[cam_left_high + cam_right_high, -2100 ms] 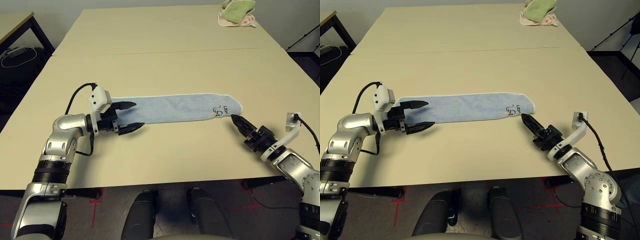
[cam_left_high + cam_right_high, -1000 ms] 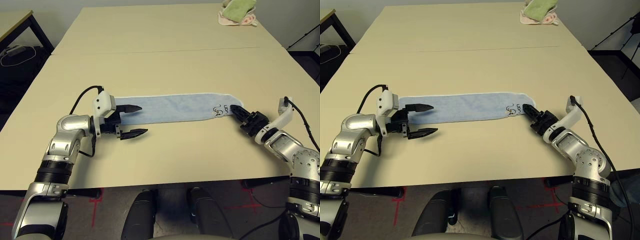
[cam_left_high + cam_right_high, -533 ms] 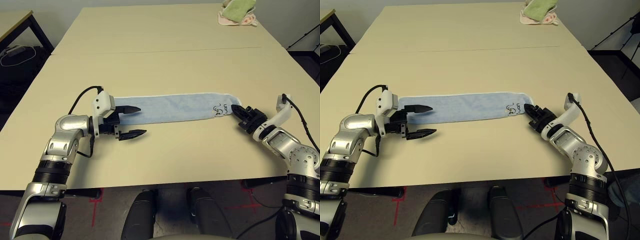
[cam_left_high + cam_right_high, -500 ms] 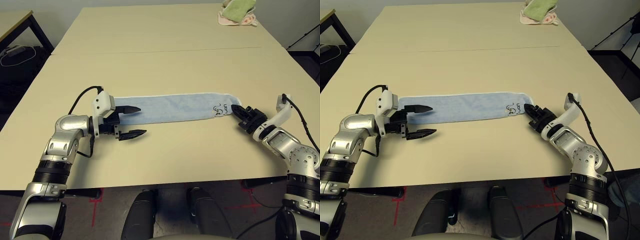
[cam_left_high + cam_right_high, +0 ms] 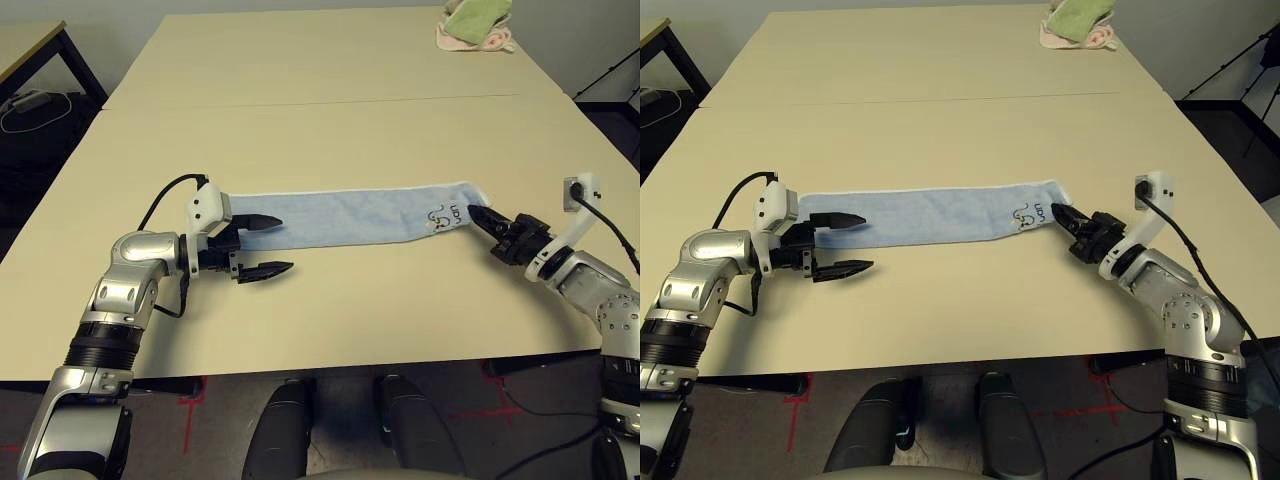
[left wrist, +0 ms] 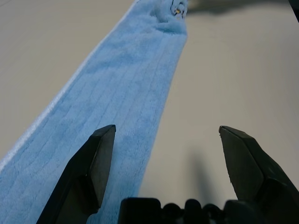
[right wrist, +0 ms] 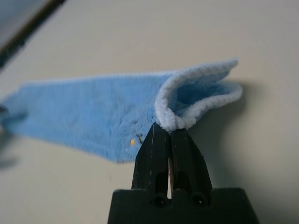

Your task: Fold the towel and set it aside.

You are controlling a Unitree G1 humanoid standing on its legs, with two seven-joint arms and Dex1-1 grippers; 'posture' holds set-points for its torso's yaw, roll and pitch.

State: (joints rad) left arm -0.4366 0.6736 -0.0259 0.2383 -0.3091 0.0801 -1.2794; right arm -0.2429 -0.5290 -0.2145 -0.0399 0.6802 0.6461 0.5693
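Nearest, at about 8 o'clock of the pale beige tabletop (image 5: 330, 140): left gripper (image 5: 259, 245), two black fingers spread wide apart, holding nothing. One finger (image 6: 88, 169) lies over the near end of the cloth, the other (image 6: 243, 163) over bare table just beside the cloth's long edge

At about 4 o'clock: right gripper (image 5: 478, 212), black fingers pressed together and clamped on the white-stitched rim of the cloth's end. In the right wrist view the pinched edge (image 7: 174, 117) curls up into a small open fold, lifted off the surface, with a shadow under it

Between the two grippers, across the near half of the table: the towel (image 5: 345, 215), a long narrow strip of light blue terry cloth with white edging, lying flat along its length from 9 o'clock to 3 o'clock. A small dark embroidered mark (image 5: 441, 216) sits close to the end held by the right gripper

Mid-table: a thin seam (image 5: 320, 102) runs across from 9 o'clock to 3 o'clock, where two table panels meet, well beyond the towel

Farthest, at about 1 o'clock near the far edge: a small heap of cloths, a green cloth (image 5: 476, 17) on top of a pink cloth (image 5: 490, 41), well apart from the towel and from both grippers

At about 10 o'clock, off the table: a second desk with a dark frame (image 5: 30, 55)
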